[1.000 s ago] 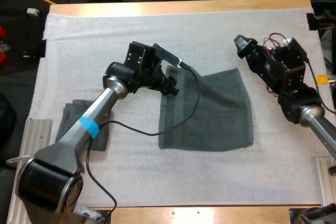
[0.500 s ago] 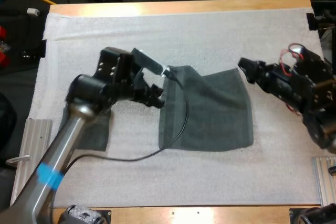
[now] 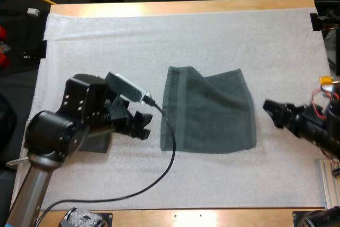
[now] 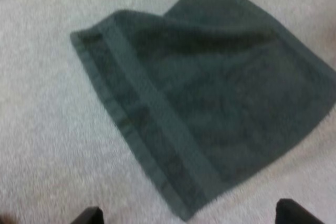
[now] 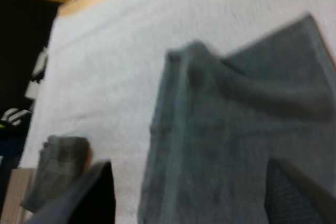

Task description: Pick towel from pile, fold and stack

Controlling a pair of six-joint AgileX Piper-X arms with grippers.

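Both jaws stood apart, empty.
A half-folded towel [image 3: 210, 111] lay on the mat [image 3: 239, 41] between them; a second towel [image 5: 62, 162] sat by the left arm [image 3: 50, 136].

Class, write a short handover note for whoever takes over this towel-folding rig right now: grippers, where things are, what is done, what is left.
Left gripper: open, over bare mat, between the folded towel and the flat towel.
Right gripper: open, just off the flat towel's right edge.
Flat towel: mid-mat, folded over once, layers uneven at the far edge.
Done: one fold, it seems.
Left: probably another fold, then stacking on the folded towel.
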